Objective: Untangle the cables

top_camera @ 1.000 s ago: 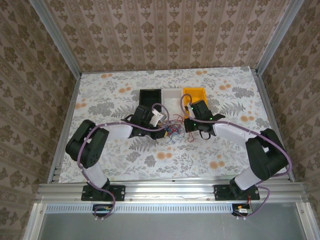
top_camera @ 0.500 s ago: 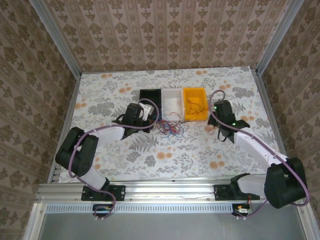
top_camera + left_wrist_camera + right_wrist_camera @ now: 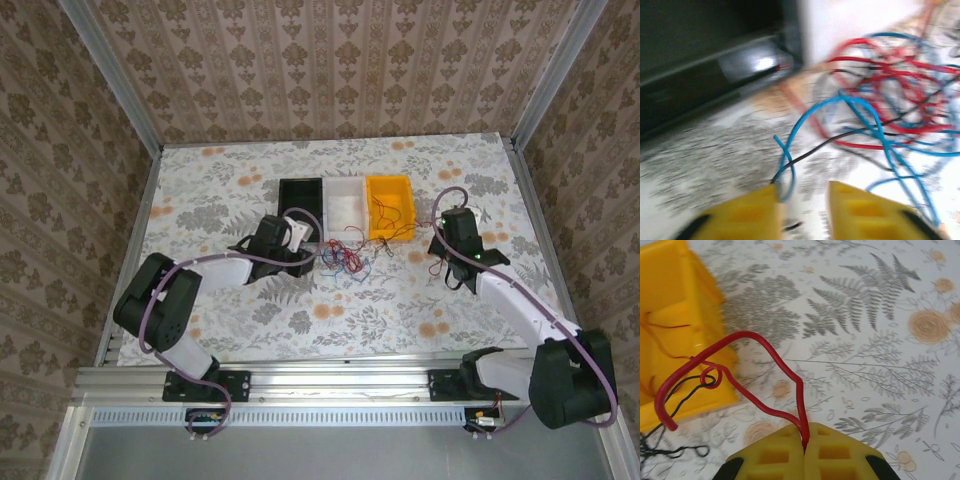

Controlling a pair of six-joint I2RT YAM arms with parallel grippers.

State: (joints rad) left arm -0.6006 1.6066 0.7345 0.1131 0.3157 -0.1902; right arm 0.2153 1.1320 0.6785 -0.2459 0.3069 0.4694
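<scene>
Left gripper (image 3: 803,205) sits part-open, left of the yellow bin (image 3: 390,237); right gripper (image 3: 804,451), right of it, pinches a red cable (image 3: 765,345).

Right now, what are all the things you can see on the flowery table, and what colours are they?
Black bin: one, black, left end of the row at mid-table.
White bin: one, white, middle of the row.
Yellow bin: one, yellow, right end of the row, thin red wires inside.
Cable tangle: one bunch, red, blue and dark, in front of the white bin.
Red cable: one, red, beside the yellow bin.
Table: one, grey-white floral, under everything.
Left tool: one, yellow fingers, open, at the tangle's edge.
Right tool: one, yellow fingers, shut on the red cable.
</scene>
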